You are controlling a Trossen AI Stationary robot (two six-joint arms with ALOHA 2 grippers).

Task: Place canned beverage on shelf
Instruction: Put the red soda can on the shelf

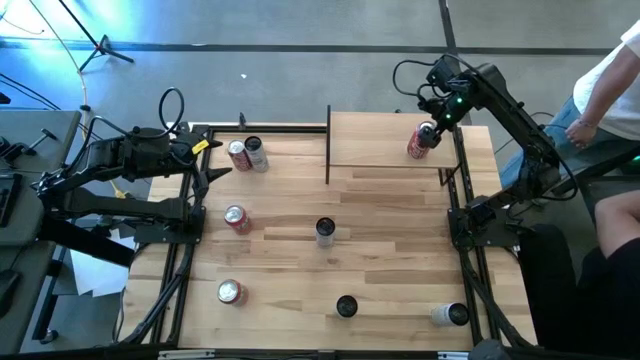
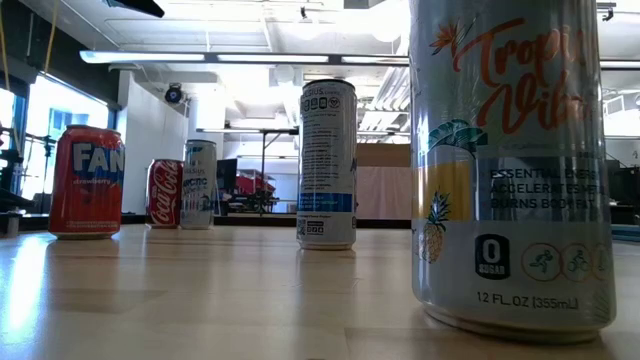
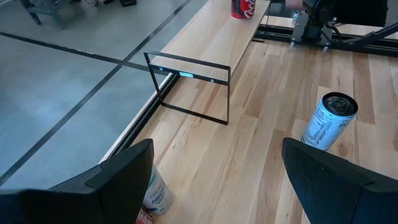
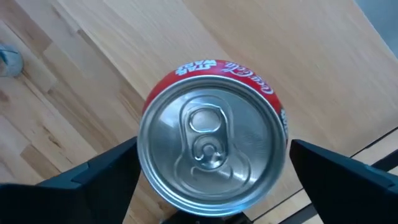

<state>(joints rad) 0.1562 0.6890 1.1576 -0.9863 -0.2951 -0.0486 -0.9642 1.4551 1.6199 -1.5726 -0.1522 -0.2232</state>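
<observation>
The shelf [image 1: 385, 140], a light-wood board on a thin black frame, stands at the table's far right. It also shows in the left wrist view [image 3: 208, 43]. A red Coca-Cola can [image 1: 419, 143] stands upright on its base near the shelf's right end. My right gripper [image 1: 430, 130] is directly above it, pointing down and open. In the right wrist view its fingers [image 4: 93, 180] stand on either side of the can [image 4: 211, 155], below its silver top. My left gripper [image 1: 212, 165] is open and empty at the table's far left, beside two cans.
Other cans stand on the tabletop: a red one [image 1: 240, 154] and a silver one [image 1: 256, 152] at the far left, red ones [image 1: 238, 219] [image 1: 231, 292], a tall white one [image 1: 325, 232], a dark-topped one [image 1: 347, 306] and another dark-topped one. A person [image 1: 610, 90] sits beyond the right edge.
</observation>
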